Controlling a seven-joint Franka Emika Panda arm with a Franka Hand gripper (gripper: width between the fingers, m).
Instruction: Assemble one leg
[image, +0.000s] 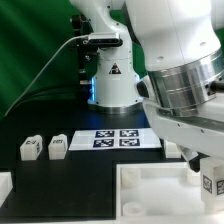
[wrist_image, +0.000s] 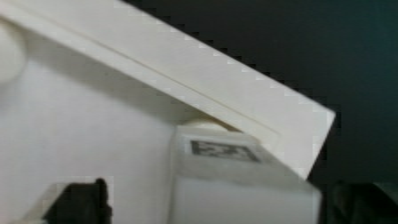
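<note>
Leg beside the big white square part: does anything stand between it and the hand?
Nothing visible does. The leg sits just under the hand, against the square part's edge. Two of the other legs and the marker board lie off toward the exterior view's left, out of the way.

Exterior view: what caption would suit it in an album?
Robot arm poised over a tagged leg by the white tray-like part; three more legs lie near the marker board.

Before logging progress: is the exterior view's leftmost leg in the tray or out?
Out: the leg sits on the table, apart from the tray.
</note>
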